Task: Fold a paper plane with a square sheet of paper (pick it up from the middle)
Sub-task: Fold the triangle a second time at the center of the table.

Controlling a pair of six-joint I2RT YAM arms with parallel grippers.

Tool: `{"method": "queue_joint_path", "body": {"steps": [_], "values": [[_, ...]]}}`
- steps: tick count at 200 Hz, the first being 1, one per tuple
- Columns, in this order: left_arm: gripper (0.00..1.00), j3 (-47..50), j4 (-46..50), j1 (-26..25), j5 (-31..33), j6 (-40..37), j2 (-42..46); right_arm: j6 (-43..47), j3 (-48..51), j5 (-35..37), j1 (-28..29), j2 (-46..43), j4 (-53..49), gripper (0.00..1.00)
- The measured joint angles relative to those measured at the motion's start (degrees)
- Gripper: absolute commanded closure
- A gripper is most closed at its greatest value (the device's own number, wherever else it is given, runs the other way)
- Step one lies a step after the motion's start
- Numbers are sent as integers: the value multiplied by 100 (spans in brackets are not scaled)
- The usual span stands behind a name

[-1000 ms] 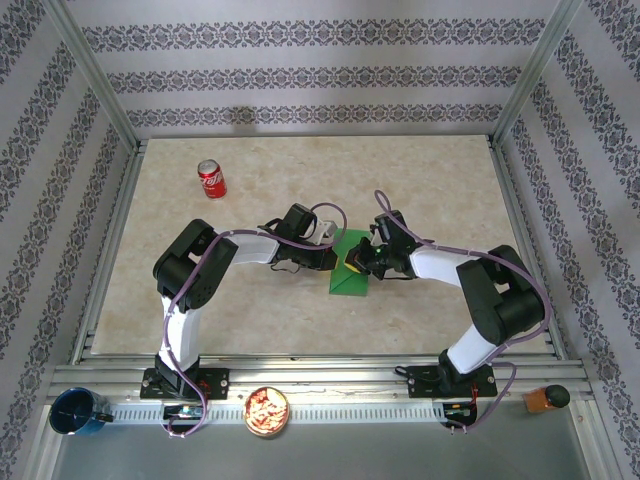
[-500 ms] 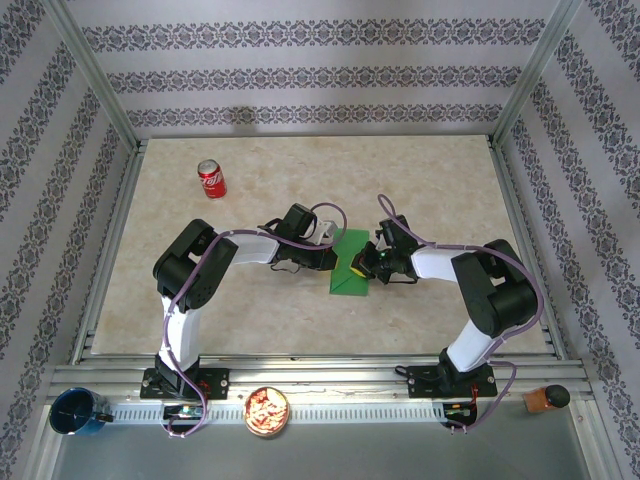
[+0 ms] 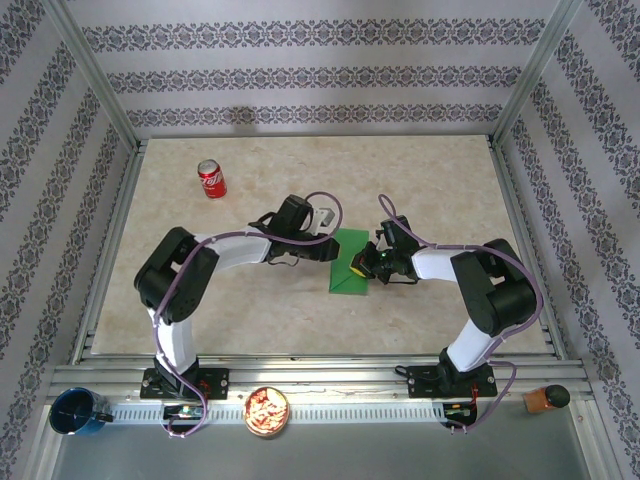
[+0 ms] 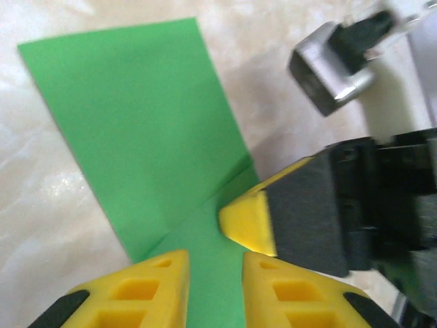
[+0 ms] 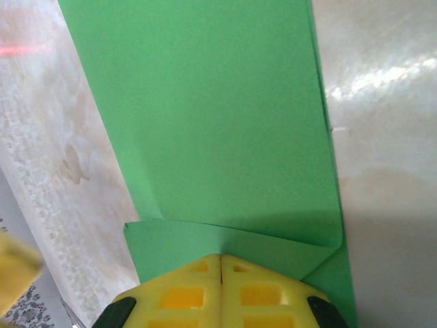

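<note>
Right jaws closed at a fold of the green paper (image 5: 205, 116), grip hidden; left jaws slightly apart over it.

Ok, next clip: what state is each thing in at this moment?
green paper, folded, lying flat on the table
left tool, open a little, over the paper
right tool, shut, tips at the paper's folded end
soda can, upright, standing apart at the far left
bowl, full of small pieces
</note>
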State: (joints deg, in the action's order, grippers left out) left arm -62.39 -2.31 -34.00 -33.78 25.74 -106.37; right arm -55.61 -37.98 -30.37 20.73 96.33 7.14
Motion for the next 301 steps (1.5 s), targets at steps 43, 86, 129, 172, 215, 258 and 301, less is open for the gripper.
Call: {"method": "queue_joint_path", "body": {"steps": [43,86,129,172,215,258,301], "values": [[98,382,-52,-201,-247,501,393,-13,2,-2,0,0,2,99],[100,190,326,-625,-566,822,304,-17,2,-2,0,0,2,99],[100,-136,774,-651,-651,837,-144,-17,2,-7,0,0,2,99],[100,-444,1086,-688,-647,776,-463,-17,2,-9,-2,0,2,99],[100,-726,1266,-688,-647,693,-636,-17,2,-9,-2,0,2,99],[100,-772,1565,-688,-603,553,-763,-17,2,-15,-26,0,0,99],[100,-772,1742,-691,-435,413,-774,-17,11,-17,-28,0,15,99]]}}
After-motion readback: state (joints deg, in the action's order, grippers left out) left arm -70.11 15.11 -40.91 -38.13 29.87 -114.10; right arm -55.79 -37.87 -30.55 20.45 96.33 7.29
